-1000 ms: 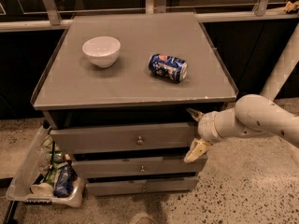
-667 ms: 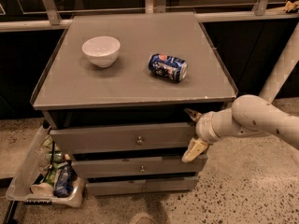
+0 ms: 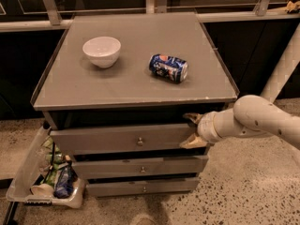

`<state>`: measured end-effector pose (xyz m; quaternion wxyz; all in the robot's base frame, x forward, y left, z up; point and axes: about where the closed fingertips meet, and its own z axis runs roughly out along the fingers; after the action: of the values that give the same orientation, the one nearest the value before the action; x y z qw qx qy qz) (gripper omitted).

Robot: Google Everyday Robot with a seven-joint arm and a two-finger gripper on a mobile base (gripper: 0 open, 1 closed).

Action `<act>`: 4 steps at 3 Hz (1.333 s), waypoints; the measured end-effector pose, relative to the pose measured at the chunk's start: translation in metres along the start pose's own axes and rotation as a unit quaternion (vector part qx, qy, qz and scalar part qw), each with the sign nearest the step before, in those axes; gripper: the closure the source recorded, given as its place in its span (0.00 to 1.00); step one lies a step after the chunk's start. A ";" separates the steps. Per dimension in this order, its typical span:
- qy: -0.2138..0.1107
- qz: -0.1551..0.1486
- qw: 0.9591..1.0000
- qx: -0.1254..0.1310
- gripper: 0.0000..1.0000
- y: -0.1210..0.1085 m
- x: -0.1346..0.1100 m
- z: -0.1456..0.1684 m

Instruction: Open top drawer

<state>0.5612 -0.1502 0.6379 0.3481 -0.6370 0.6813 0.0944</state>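
The fingers have drawn closer together since a second ago: the white-armed two-finger gripper (image 3: 191, 130) is still sitting at the right end of the wide grey flat-fronted top drawer (image 3: 108, 139), directly under the matte grey cabinet top (image 3: 131, 86), with its tan fingers (image 3: 192, 142) partly open. One glossy white round bowl (image 3: 101, 50) and one blue drink can (image 3: 168, 68), lying on its side with unreadable lettering, are resting on that top. Two slimmer grey drawers (image 3: 108, 168) are sitting below, each of the three fronts carrying one small round metal knob (image 3: 139, 141).

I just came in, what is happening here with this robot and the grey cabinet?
A robot arm reaches in from the right, and its hand is at the right end of the top drawer, away from its knob. The drawer shows no inside yet, so it is hardly open. A white bowl and a can lying on its side rest on the cabinet top.
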 end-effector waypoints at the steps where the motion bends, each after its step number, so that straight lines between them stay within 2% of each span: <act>1: -0.008 -0.013 1.000 -0.008 0.65 -0.012 -0.016 -0.003; 2: -0.020 -0.021 0.999 -0.023 0.88 -0.004 -0.028 -0.009; 3: -0.026 -0.013 0.999 -0.029 1.00 0.014 -0.023 -0.022; 4: -0.026 -0.013 0.999 -0.029 1.00 0.015 -0.025 -0.025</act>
<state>0.5371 -0.1422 0.6666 0.3484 -0.6526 0.6609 0.1263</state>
